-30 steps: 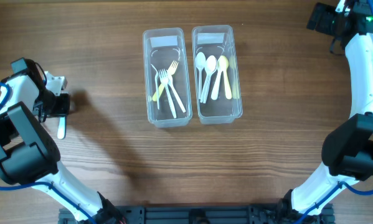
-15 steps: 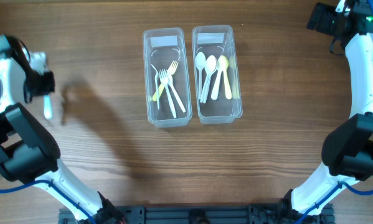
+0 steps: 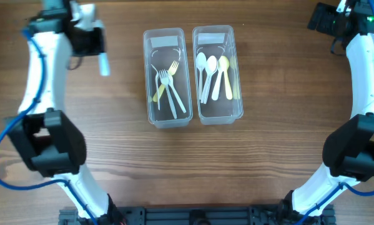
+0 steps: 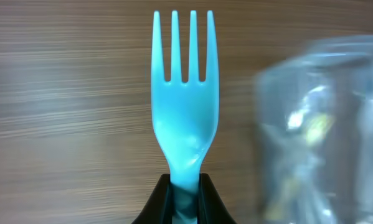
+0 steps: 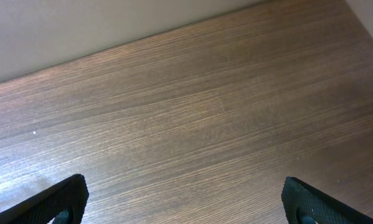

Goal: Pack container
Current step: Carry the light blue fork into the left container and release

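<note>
- Jaws of the left gripper are closed tight on the handle of a pale blue plastic fork. Its four tines point straight out from the fingertips.
- From overhead, the left arm stretches to the far left of the table. It holds the fork above the wood, just left of the left container and not touching it.
- Left wrist view shows that clear container as a blur to the fork's right.
- Right gripper is spread wide with nothing between its fingers. The right arm is drawn back to the far right corner, well apart from both containers.
- White and pale yellow forks lie in the left container. White and pale yellow spoons lie in the right container, which stands just beside it.
</note>
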### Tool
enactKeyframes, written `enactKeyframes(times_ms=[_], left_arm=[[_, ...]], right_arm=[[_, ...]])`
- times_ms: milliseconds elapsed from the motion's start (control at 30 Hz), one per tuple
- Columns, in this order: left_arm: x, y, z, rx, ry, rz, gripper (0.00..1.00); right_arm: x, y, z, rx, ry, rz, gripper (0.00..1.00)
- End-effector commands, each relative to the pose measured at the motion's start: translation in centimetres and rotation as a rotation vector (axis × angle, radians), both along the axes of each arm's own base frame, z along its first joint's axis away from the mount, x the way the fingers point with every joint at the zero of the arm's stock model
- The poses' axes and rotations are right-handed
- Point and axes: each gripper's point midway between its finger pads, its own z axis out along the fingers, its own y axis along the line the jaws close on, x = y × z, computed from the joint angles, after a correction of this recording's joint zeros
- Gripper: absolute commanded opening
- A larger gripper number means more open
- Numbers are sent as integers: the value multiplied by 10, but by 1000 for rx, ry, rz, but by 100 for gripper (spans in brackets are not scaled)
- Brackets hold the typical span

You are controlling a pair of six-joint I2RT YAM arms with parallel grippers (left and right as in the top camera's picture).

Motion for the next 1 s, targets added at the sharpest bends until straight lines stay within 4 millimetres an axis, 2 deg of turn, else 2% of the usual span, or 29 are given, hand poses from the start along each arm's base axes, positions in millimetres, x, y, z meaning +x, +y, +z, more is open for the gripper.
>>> enactKeyframes(times_ms=[0,200,233,300,500,667,767,833,900,933,967], left_arm=[[-3,-68,18,-130,5,14,4],[-17,-138,18,-208,71,47,4],[-23,-156,17,-210,81,17,4],[-30,-171,14,-192,91,-11,4],[-42,-184,6,-116,105,-35,4],[-45,-184,4,-106,119,-34,4],[-47,-180,2,-103,133,-27,7],[-50,-179,1,-99,146,-27,15],[-52,-179,1,-97,153,-27,54],[-53,-179,0,-96,157,-27,62],[-53,-178,0,-95,158,-27,65]], right_arm=[[0,1,9,-13,-18,0,100],[0,1,9,-13,-18,0,100],[0,1,9,-14,-18,0,100],[0,1,9,-13,-18,0,100],[0,1,9,-13,-18,0,100],[0,1,9,-13,-18,0,100],[0,1,9,-13,-18,0,100],[0,1,9,-14,-18,0,100],[0,1,9,-14,-18,0,100],[0,1,9,-13,-18,0,100],[0,1,9,-13,-18,0,100]])
